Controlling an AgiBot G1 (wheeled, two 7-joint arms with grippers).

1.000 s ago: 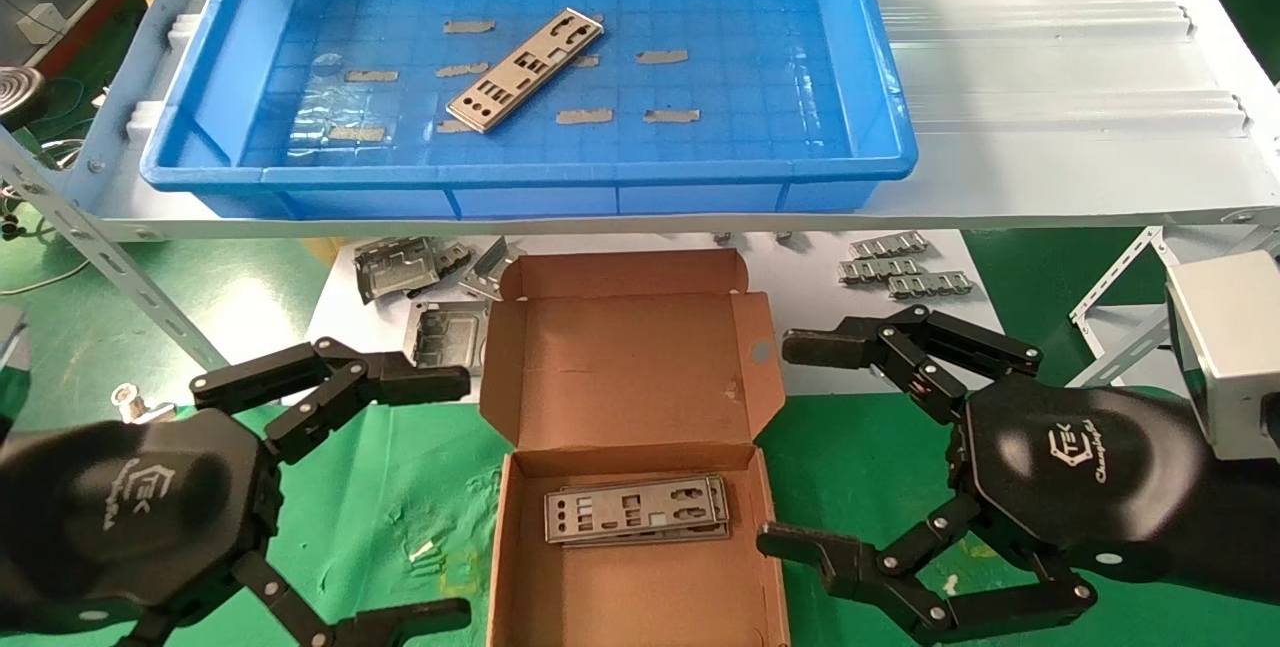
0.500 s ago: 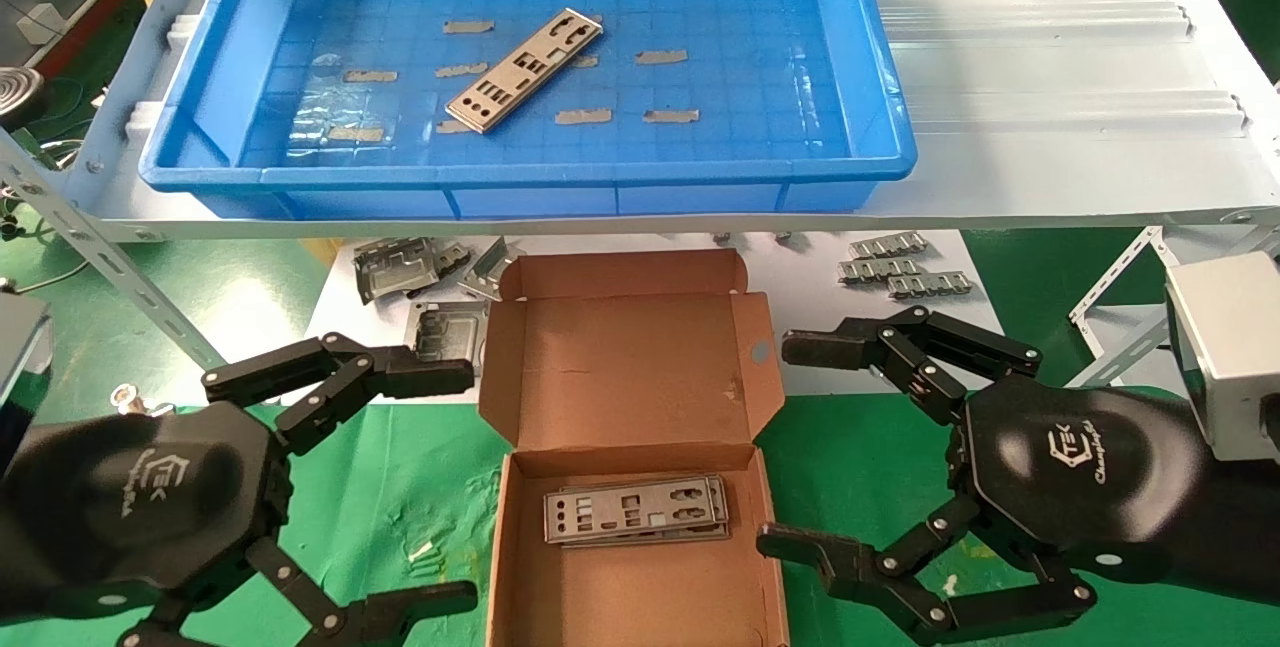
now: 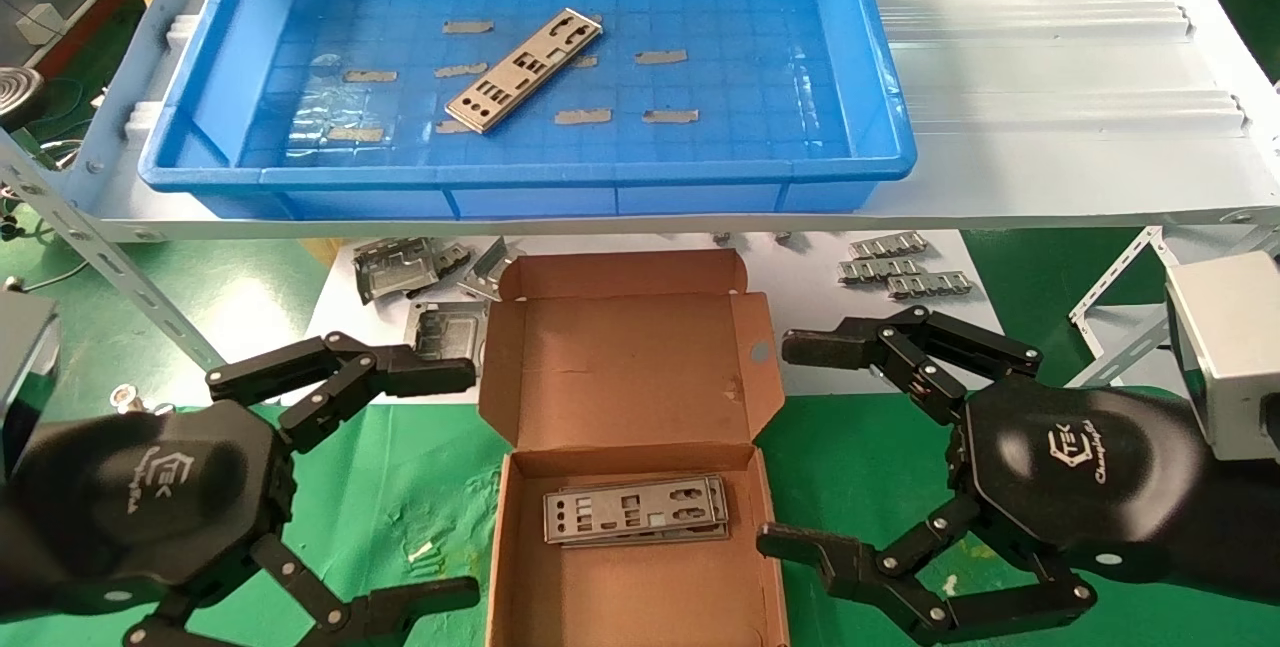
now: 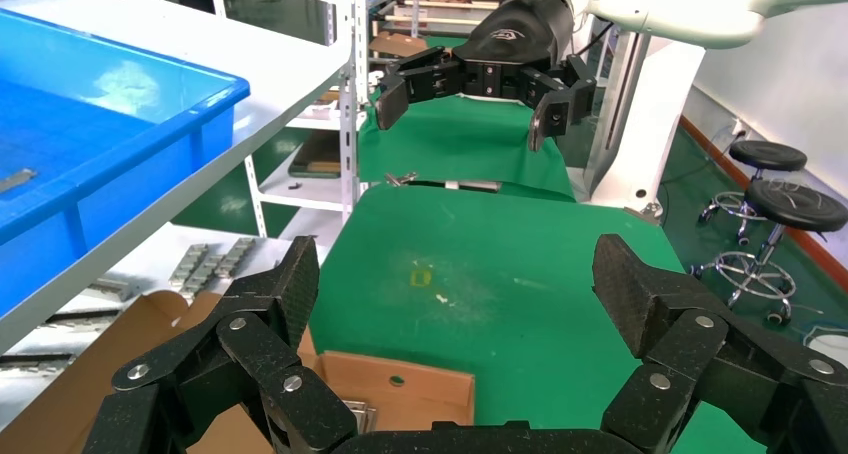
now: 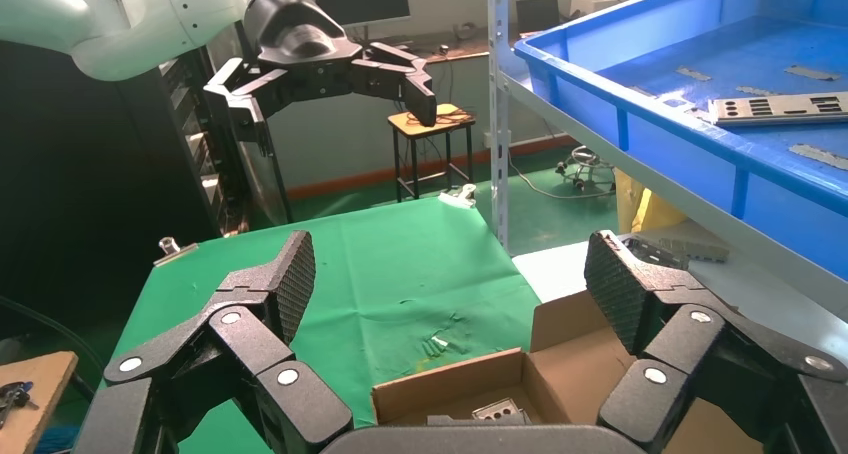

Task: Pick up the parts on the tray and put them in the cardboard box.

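Note:
One silver-grey punched plate (image 3: pixel 525 70) lies diagonally on the floor of the blue tray (image 3: pixel 880 142) on the upper shelf; it also shows in the right wrist view (image 5: pixel 780 108). The open cardboard box (image 3: pixel 635 567) stands on the green mat below and holds a small stack of the plates (image 3: pixel 636 511). My left gripper (image 3: pixel 440 487) is open and empty, left of the box. My right gripper (image 3: pixel 800 447) is open and empty, right of the box. Each gripper also shows far off in the other arm's wrist view.
Square grey metal frames (image 3: pixel 400 267) and ridged clip strips (image 3: pixel 900 267) lie on the white lower board behind the box. The shelf edge (image 3: pixel 640 222) overhangs them. A slanted shelf brace (image 3: pixel 110 267) stands at the left, another at the right.
My left gripper has hardly moved. The right gripper, the box and the plates have not moved.

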